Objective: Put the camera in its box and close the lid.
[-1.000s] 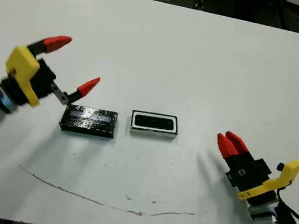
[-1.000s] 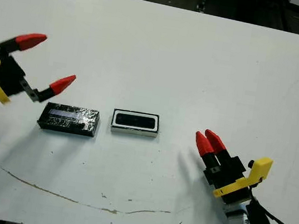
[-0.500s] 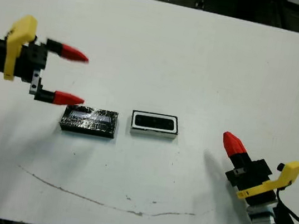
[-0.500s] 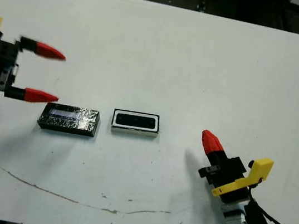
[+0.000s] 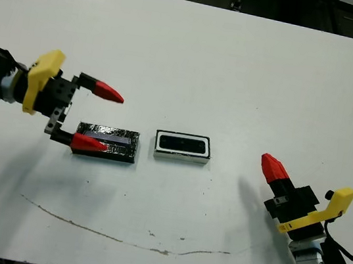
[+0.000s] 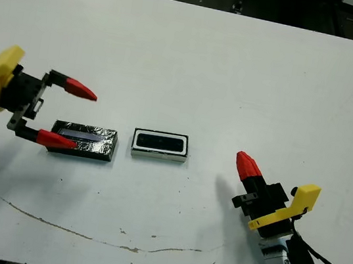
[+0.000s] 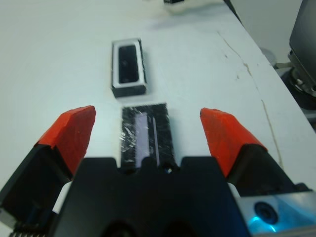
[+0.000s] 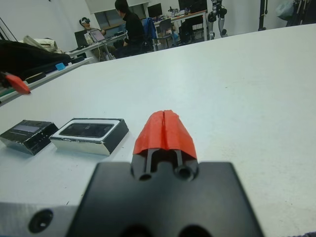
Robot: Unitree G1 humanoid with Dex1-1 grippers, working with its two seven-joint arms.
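Where the white tabletop (image 5: 239, 68) fills the head views, it carries every item listed here, and a thin brown scratch (image 5: 114, 235) curves along its near edge.

Left gripper (image 5: 99, 117): yellow and black body at the robot's left, its two red fingers pointing toward the centre. Jaws spread wide. One finger (image 5: 106, 91) stands clear above the tabletop on the far side; the other lies over the near left corner of the lid. In the left wrist view the lid sits between the two red tips, close to the gripper's black body; contact cannot be told.

Right gripper (image 5: 274, 169): near the robot's right corner of the tabletop, well apart from the task items. Jaws closed, red tips pressed together with nothing between them, as the right wrist view shows.

Lid (image 5: 110, 142): black, crinkled, shiny, with a pale bluish strip along its top. Lies flat, left of centre, just beside the box and apart from it.

Box (image 5: 182, 147): shallow, white rim, dark outer edge. Sits at centre, uncovered, long side in line with the lid.

Camera (image 5: 182, 144): black, glossy, flat. Lies inside the box within the white rim.

Beyond the tabletop, the right wrist view shows seated people (image 8: 129, 23) at desks.
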